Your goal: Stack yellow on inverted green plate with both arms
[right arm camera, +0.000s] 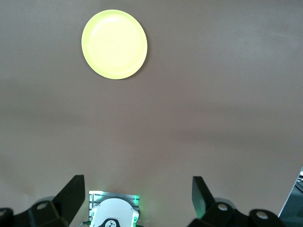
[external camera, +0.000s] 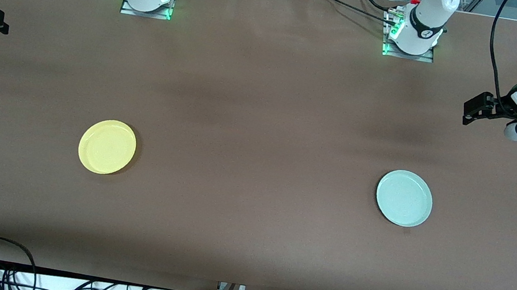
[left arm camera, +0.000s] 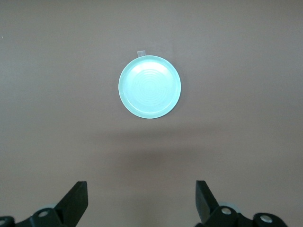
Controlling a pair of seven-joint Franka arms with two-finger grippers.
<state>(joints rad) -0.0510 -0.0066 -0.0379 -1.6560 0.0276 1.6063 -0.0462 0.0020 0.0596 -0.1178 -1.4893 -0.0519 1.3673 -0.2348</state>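
Your step: start, nothing grasped. Green plate (external camera: 404, 198) upright on bench (external camera: 262, 115), toward left arm's end; yellow plate (external camera: 107, 146) well apart, toward right arm's end. Left tool (left arm camera: 142, 201) and right tool (right arm camera: 137, 196) spread, empty, high. Next, likely: invert green.

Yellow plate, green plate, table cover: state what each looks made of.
Yellow plate: probably plastic, smooth and slightly glossy, evenly coloured, thin raised rim.
Green plate: likely the same plastic; soft sheen and faint concentric moulded rings show in the left wrist view.
Table cover: matte brown sheet, paper or fabric; cannot tell which.
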